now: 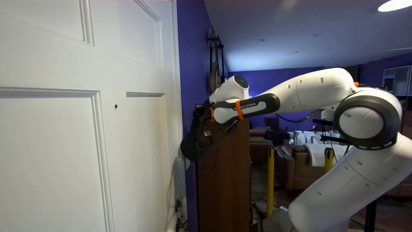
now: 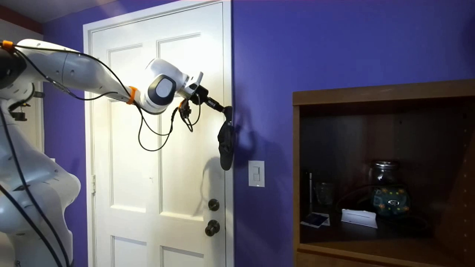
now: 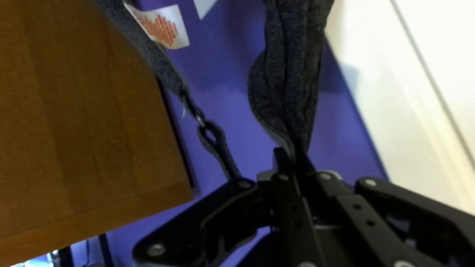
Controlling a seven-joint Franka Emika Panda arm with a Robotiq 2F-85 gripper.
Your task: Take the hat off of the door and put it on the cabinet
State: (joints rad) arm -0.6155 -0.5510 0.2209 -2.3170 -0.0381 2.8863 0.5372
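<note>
The gripper (image 3: pixel 293 163) is clamped on one end of the hat (image 2: pixel 226 144), which hangs in front of the purple wall (image 3: pixel 222 96), between the door (image 2: pixel 178 178) and the cabinet (image 1: pixel 223 180); whether it touches the door I cannot tell. Carrying it over seems the step in hand: raise it until its lower end would clear the cabinet's top, swing slowly lest the loose strap (image 3: pixel 167 72) catch, and lower before releasing. The arm (image 1: pixel 315 90) reads "EMIKA", the word before it partly hidden by an orange band (image 1: pixel 239 110); the strap's white tag (image 3: pixel 163 29) has illegible orange print.
</note>
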